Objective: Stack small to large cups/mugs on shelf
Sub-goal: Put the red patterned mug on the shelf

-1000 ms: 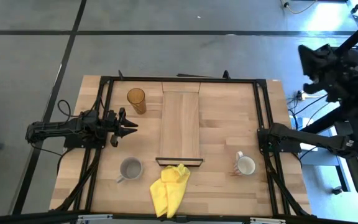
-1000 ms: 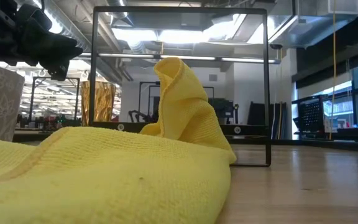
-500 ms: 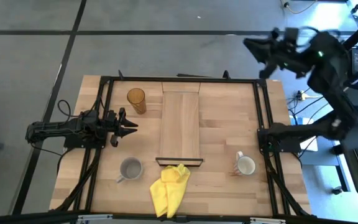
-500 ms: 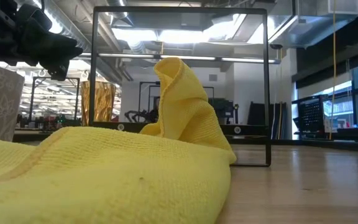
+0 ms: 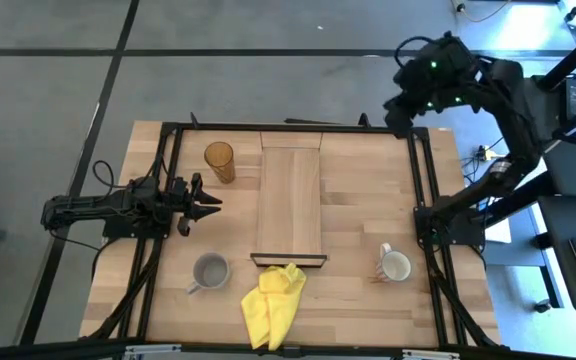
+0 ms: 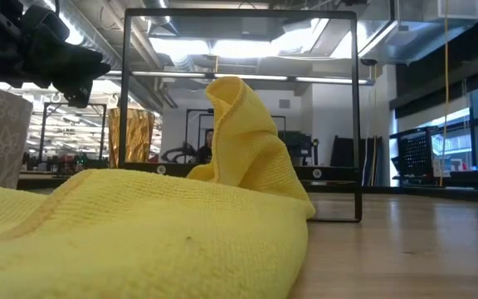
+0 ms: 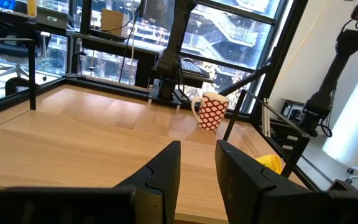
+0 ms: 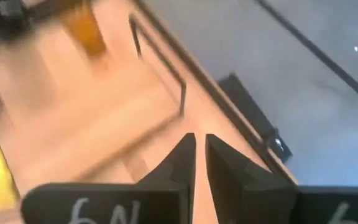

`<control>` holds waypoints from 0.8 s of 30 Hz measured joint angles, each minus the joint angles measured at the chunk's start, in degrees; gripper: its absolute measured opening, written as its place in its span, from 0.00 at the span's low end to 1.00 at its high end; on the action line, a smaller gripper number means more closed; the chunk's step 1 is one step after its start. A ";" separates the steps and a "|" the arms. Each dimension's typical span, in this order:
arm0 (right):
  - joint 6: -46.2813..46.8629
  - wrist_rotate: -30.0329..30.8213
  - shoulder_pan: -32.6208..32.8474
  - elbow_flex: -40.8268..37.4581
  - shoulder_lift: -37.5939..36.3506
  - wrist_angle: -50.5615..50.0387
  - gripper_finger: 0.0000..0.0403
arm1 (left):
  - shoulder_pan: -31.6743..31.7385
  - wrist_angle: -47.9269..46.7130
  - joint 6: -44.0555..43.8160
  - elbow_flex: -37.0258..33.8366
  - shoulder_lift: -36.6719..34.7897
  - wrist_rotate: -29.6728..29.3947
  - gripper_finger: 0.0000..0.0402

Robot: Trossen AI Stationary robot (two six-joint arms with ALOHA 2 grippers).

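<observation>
Standing bare in the middle of the table (image 5: 368, 200), the long pale-wood shelf plank (image 5: 290, 200) runs lengthwise from the far edge toward the near one, its dark lip at the near end, and no vessel is on it yet. The tall translucent amber tumbler (image 5: 219, 161) stands just off the plank's far-left corner. The grey handled mug (image 5: 209, 270) sits near the front, left of the plank's lip. The white handled mug (image 5: 395, 265), red-patterned on its side in the left wrist view (image 7: 211, 112), sits front right, well apart from the plank.

The left gripper (image 5: 206, 203) lies low between tumbler and grey mug, pointing toward the plank; its jaws are parted by a narrow gap and hold nothing. It is the nearer arm for both those vessels, each lying to one side of its line of reach, not ahead. The right gripper (image 5: 404, 105) is raised beyond the table's far right corner, well away from the white mug; its jaws are nearly closed and empty.

A crumpled yellow cloth (image 5: 272, 304) lies just before the lip and fills most of the low view, hiding the plank there. The right wrist view is blurred, so the tumbler shows only as an orange shape.
</observation>
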 joint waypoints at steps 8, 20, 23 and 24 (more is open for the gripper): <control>7.79 -5.96 8.12 -5.29 -6.01 0.29 0.10 | 0.01 -0.02 -0.02 -0.02 -0.02 -0.22 0.24; 37.81 -9.32 24.56 -38.67 -29.06 -0.07 0.10 | 0.01 -0.01 0.00 -0.01 -0.02 -0.38 0.24; 46.35 -12.53 28.97 -50.46 -34.35 -0.22 0.10 | 0.02 -0.02 0.00 0.00 -0.02 -0.40 0.24; 48.55 -13.35 30.52 -53.74 -35.53 -0.21 0.10 | 0.02 -0.02 0.00 -0.02 -0.02 -0.40 0.24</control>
